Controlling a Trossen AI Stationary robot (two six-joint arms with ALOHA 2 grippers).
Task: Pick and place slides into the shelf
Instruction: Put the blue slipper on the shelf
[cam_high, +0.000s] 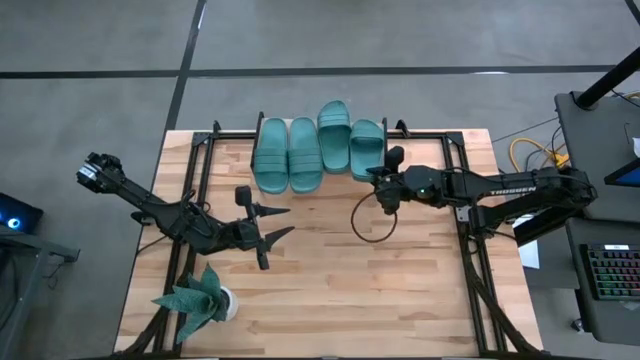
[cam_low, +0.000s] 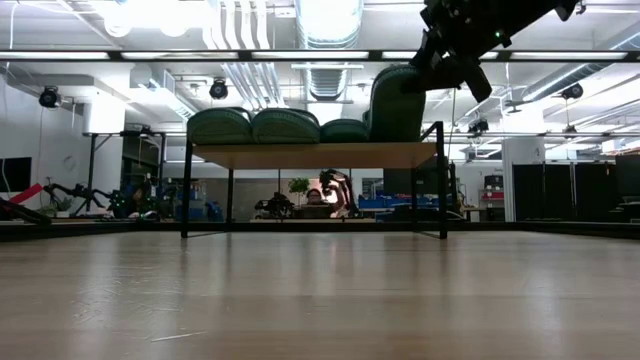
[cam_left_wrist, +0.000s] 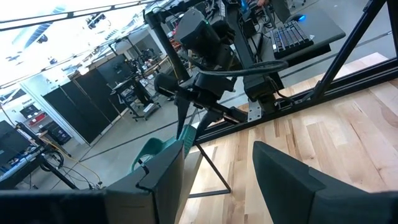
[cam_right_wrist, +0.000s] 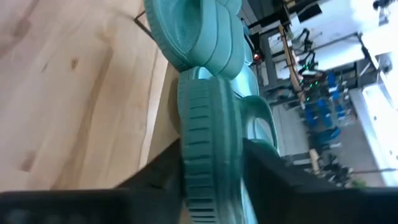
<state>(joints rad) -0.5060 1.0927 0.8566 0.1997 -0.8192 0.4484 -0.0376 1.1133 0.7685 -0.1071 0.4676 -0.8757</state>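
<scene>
Four teal slides sit on the low shelf (cam_low: 310, 155) at the table's far edge. Three lie flat: two at the left (cam_high: 270, 155) (cam_high: 303, 155) and a third (cam_high: 334, 135) set farther back. The fourth slide (cam_low: 395, 100) stands tilted, taller than the rest, at the shelf's right end. My right gripper (cam_high: 383, 172) is at this slide's near end, shut on it. My left gripper (cam_high: 283, 223) hangs open over the table's left middle, pointing level toward the right arm, with nothing between its fingers (cam_left_wrist: 217, 155). My right gripper holds the fourth slide by its near end (cam_right_wrist: 211, 155), pinched between the two fingers, which come from the table's right side and slant slightly down. A ribbed face of the slide is toward the wrist camera. The slide is tilted up, its far part against the shelf top beside the third slide.
A teal leafy plant in a white pot (cam_high: 200, 300) stands near the table's front left corner. Black frames (cam_high: 200, 170) (cam_high: 465, 200) run along the table's left and right sides. A cable loop (cam_high: 370, 220) hangs under the right arm. Bare wood lies in the middle and near part.
</scene>
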